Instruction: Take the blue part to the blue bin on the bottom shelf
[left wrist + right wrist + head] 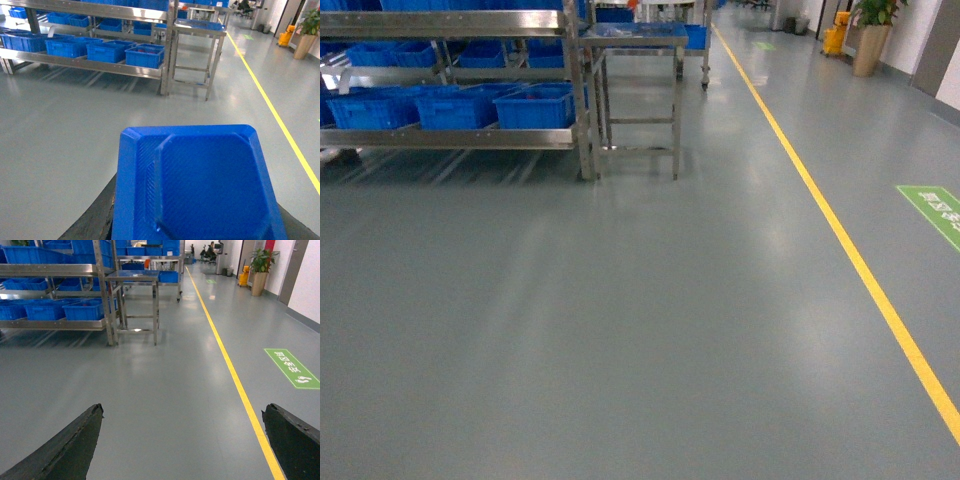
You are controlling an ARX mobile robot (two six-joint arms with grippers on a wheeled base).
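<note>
the floor (pixel 620 330) is smooth grey-green with a dull sheen, in a long hall. one yellow painted line (pixel 840 230) runs along it from far to near on the right, and one green floor sign with white characters (pixel 932 212) lies just past that line. at the far right stand one potted plant in a tall tan pot (pixel 870 35) and one yellow mop bucket (pixel 835 38), near the wall.

on the left is the stainless-steel rack (pixel 450 80), with blue bins on several tiers. on the bottom shelf (pixel 450 138) the head view shows three blue plastic bins (pixel 535 108) side by side in the front row; the left wrist view shows four of them in that row. just beside the rack's right end stands one square steel table with thin legs (pixel 635 90), and behind it something blue that is too blurred to name.

the blue moulded plastic part (pixel 197 185), a shallow tray-like piece with cut corners, fills the lower middle of the left wrist view, well apart from the rack. the left gripper (pixel 195 227) is clamped on it, with dark fingers (pixel 92 222) showing at either side beneath it.

the right gripper (pixel 185 450) has its two black fingers (pixel 65 445) spread wide apart over bare floor, holding nothing.
</note>
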